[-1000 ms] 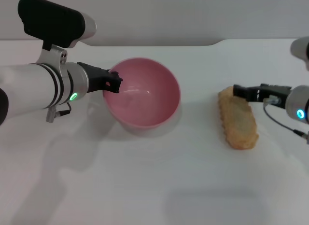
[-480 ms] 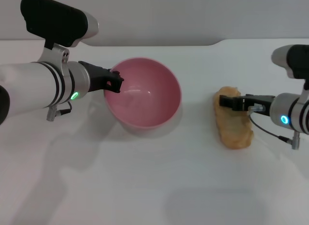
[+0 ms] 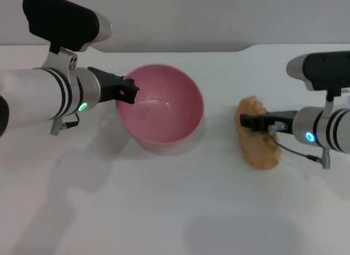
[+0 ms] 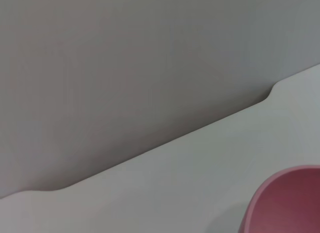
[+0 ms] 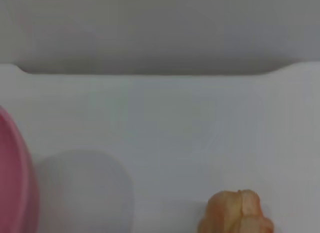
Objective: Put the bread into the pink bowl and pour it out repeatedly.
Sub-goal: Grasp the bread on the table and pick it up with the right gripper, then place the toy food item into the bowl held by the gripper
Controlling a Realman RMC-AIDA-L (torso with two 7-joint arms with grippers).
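Note:
The pink bowl sits left of centre on the white table, tipped so its glossy inside faces me. My left gripper is shut on its left rim. The bowl's edge also shows in the left wrist view and the right wrist view. The bread, pale tan side up, lies to the right of the bowl with a gap between them. My right gripper reaches in from the right and is still open over the loaf's far half. One end of the bread shows in the right wrist view.
The white table stretches out in front of the bowl and bread. Its far edge meets a grey wall, with a notch at the back right.
My right gripper has moved left and nearer across the bread, and the loaf has shifted left toward the bowl with it. The left gripper and bowl have hardly moved.

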